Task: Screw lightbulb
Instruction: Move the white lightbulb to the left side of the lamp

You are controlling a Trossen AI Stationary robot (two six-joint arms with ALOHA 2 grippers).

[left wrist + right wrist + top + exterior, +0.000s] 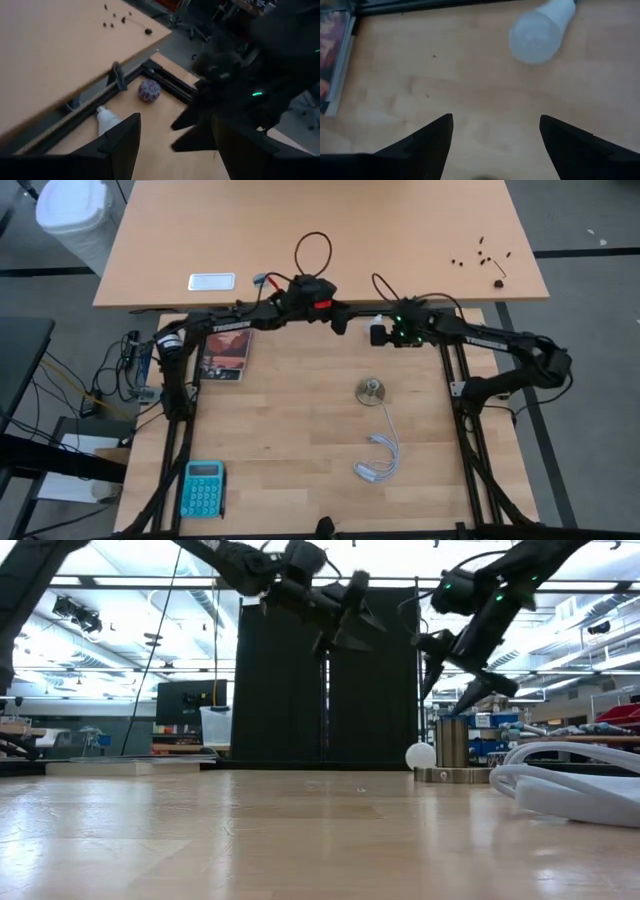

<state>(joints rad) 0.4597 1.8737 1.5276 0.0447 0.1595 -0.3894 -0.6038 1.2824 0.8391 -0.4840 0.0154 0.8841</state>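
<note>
Lying free on the table, the lightbulb (540,31) — both end effectors released, right end effector (495,132) above it.

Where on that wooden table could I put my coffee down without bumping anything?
The widest bare patch is mid-table, between the book, the blue calculator and the socket with its white cable. The far edge is crowded: the left pincer and right pincer hang open there, above the lightbulb.

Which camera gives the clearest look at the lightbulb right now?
The right wrist view: the lightbulb lies on its side, unobstructed. The left wrist view catches part; the low view shows its dome; the high view barely shows it.
</note>
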